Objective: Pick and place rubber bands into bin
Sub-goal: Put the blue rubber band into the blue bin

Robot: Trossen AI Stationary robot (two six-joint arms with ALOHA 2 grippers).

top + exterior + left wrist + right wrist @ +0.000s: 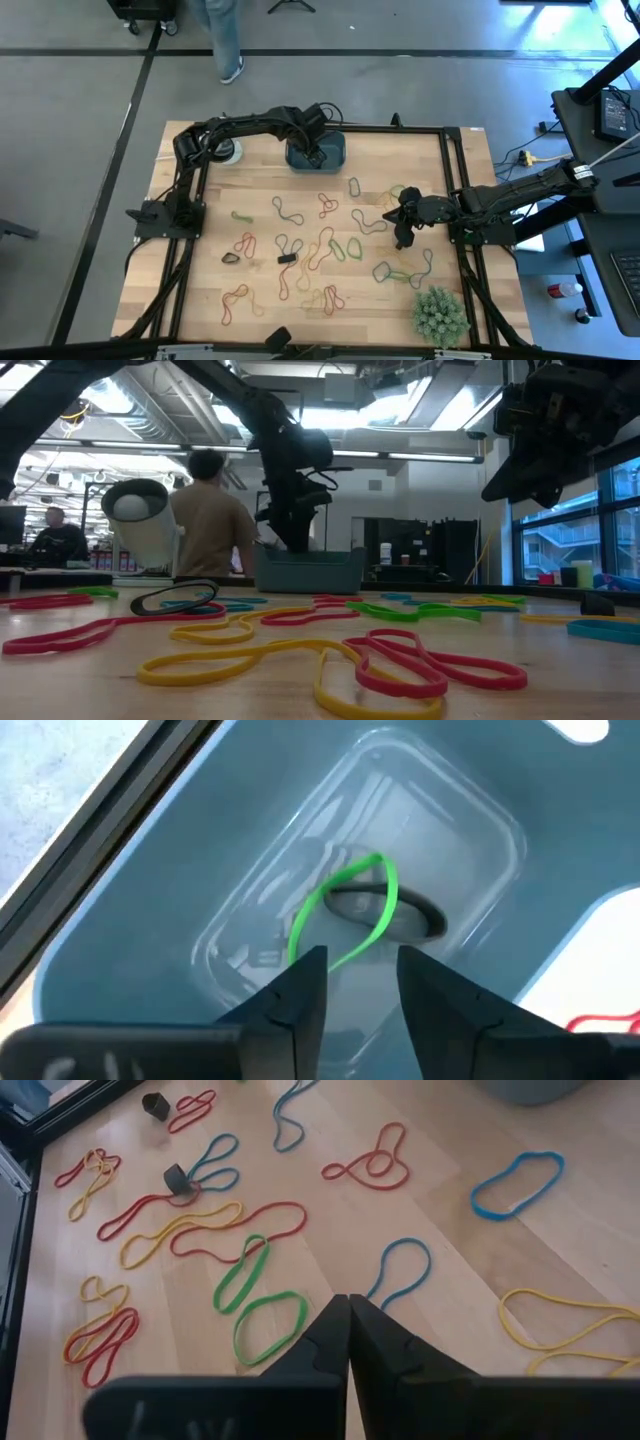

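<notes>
Left gripper (362,982) positioned directly above the small teal-blue rectangular plastic bin (316,152) at the far edge of the light wooden table (260,190). Fingers apart, nothing between them. Seen in the left wrist view inside the bin (150,910): one thin green rubber band (345,915) lying on the floor of the tray, overlapping a dark rubber band (390,910). Green band just beyond the fingertips, not gripped.

Right gripper (403,232) held above the right half of the table, clear of the surface in the low view. Fingers pressed together, nothing held (348,1330).

Remaining rubber bands (300,250) spread loose across the middle and near part of the table: thin floppy loops in red, orange, yellow, green, blue and dark, several twisted or overlapping. Below the right gripper in its wrist view: a blue loop (400,1272) and two green loops (255,1295).

White cylindrical lamp (230,152) near the far left corner. Bushy green spiky plant (440,312) at the near right corner.

Person (210,510) standing in the room beyond the table.
</notes>
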